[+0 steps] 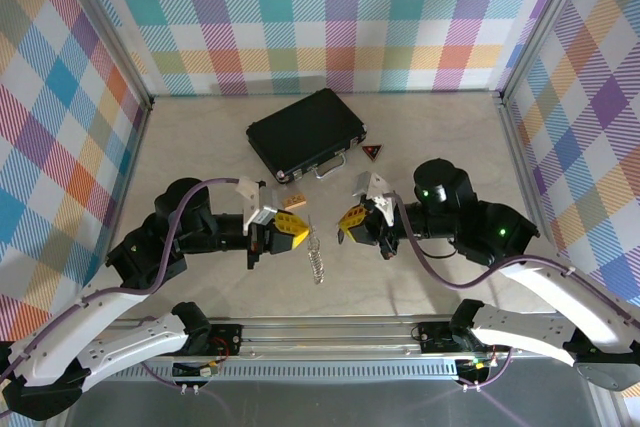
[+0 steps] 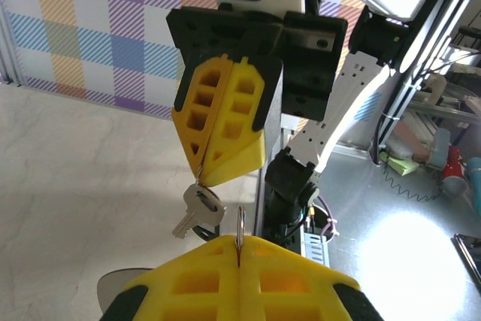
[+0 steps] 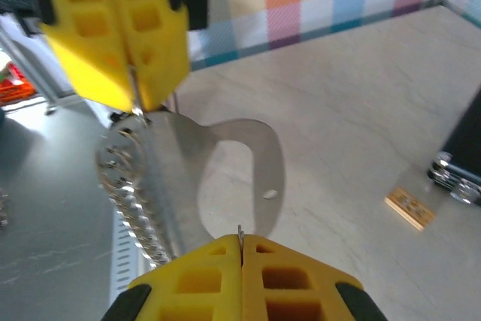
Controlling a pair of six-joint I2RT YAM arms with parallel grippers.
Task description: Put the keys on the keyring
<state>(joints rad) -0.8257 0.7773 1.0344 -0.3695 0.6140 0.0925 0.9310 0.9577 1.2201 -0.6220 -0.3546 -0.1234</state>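
- The left gripper is clenched on the keyring. It pinches the edge beside the fan of thin silvery pieces, and the oval loop hangs below the yellow fingers.
- Just across from it, the right gripper is clamped on a small silver key, which dangles blade-down from the fingertips, close to the keyring but apart from it.
- Beyond the grippers a small tan wooden block lies on the table.
- Farther back is a closed black case, with a red-and-black triangle to its right.
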